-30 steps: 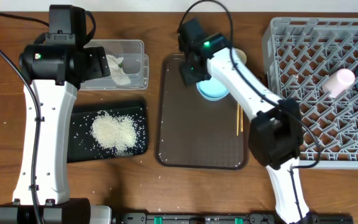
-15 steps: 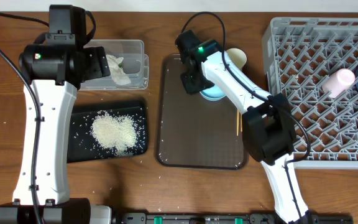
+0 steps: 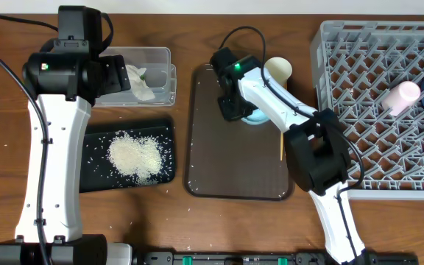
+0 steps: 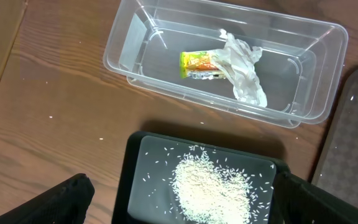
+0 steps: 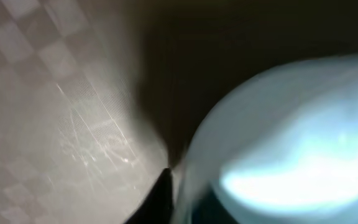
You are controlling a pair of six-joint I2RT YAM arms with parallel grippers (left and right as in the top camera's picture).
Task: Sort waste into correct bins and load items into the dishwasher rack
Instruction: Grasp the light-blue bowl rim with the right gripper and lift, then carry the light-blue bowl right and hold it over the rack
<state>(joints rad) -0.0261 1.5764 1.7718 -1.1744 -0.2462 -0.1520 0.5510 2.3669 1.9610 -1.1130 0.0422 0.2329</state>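
Right end effector [image 3: 235, 109]: closed on the left rim of the small light-blue bowl [image 3: 257, 118], which sits on the brown serving tray [image 3: 227, 165].
Dishwasher rack [image 3: 366, 73]: to that arm's right, past the tray's edge; the right arm is much the nearer.
Left end effector [image 4: 188, 202]: wide open, empty, over the clear plastic tub's left end, well apart.

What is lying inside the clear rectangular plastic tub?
Inside the clear rectangular plastic tub: a crumpled white paper napkin and a small yellow-green wrapper. The napkin covers the wrapper's right end; nothing else shows.
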